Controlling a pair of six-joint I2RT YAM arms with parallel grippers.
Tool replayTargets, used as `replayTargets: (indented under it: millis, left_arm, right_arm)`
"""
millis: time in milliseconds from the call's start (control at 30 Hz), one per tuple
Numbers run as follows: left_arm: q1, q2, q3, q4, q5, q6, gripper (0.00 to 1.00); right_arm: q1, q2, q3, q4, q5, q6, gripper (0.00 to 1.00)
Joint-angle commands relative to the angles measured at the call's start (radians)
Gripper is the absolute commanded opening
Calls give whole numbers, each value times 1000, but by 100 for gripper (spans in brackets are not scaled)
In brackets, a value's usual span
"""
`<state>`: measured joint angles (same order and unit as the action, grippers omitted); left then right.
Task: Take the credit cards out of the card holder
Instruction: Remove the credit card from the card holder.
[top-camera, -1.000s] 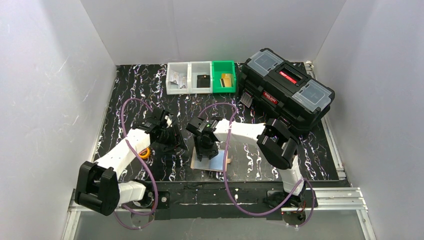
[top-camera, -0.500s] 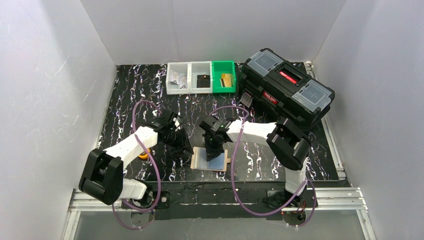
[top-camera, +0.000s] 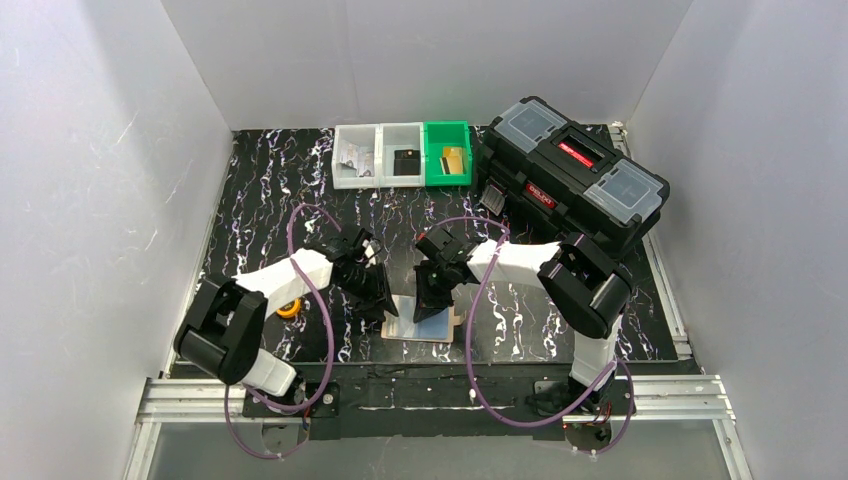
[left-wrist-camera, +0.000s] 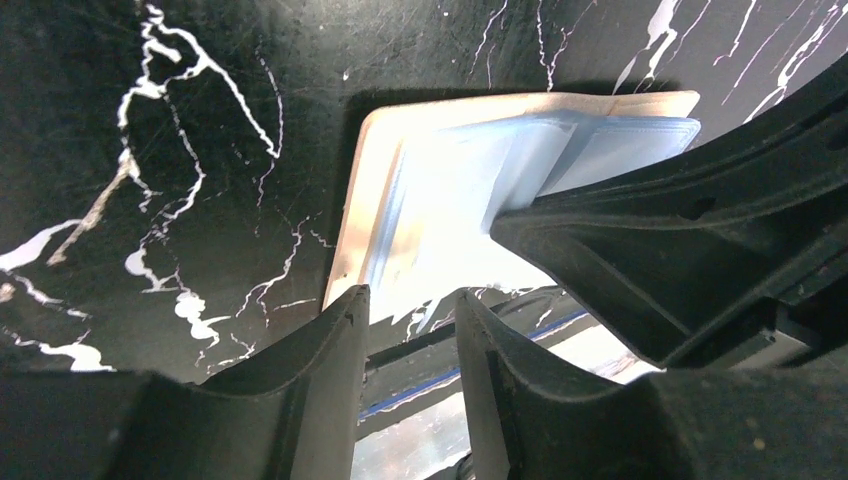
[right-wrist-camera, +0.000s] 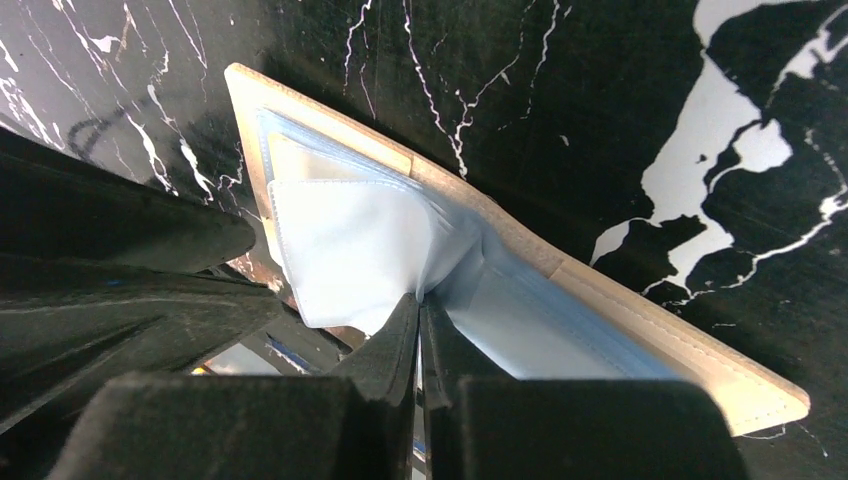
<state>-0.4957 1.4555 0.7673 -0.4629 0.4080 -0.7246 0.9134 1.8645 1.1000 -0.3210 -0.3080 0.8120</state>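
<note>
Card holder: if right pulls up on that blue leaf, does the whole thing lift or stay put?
It probably lifts: the card holder looks thin and light, lying open and flat. The pale blue leaf in the shut right gripper bows, so it is likely floppy. The left gripper, open at a corner, could pin it.

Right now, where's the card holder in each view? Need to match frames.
Top external: card holder low centre on the table, between the two arms' tips.
Left wrist: upper centre, lying open.
Right wrist: a diagonal band from upper left to lower right.
Shared landmark: the right fingers, shut on a pale blue sheet of the holder; in the left wrist view they come in from the right.
</note>
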Motion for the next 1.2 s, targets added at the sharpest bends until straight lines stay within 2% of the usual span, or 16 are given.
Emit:
replayTargets:
  millis: [0, 733, 800, 1000, 1167]
  left_arm:
    - [-20, 26, 24, 22, 32, 11, 36]
    - [-78, 103, 12, 93, 17, -6, 31]
    - [-84, 106, 13, 101, 17, -14, 27]
    - [-88, 79, 15, 102, -11, -58, 1]
    - [-89, 28, 19, 85, -39, -91, 0]
  right_arm:
    - [14, 47, -53, -2, 8, -10, 6]
    - [1, 45, -60, 7, -6, -7, 6]
    - [-1, 33, -60, 10, -8, -8, 8]
    - [-20, -38, -22, -25, 0, -30, 18]
    - [-21, -92, 64, -124, 43, -77, 31]
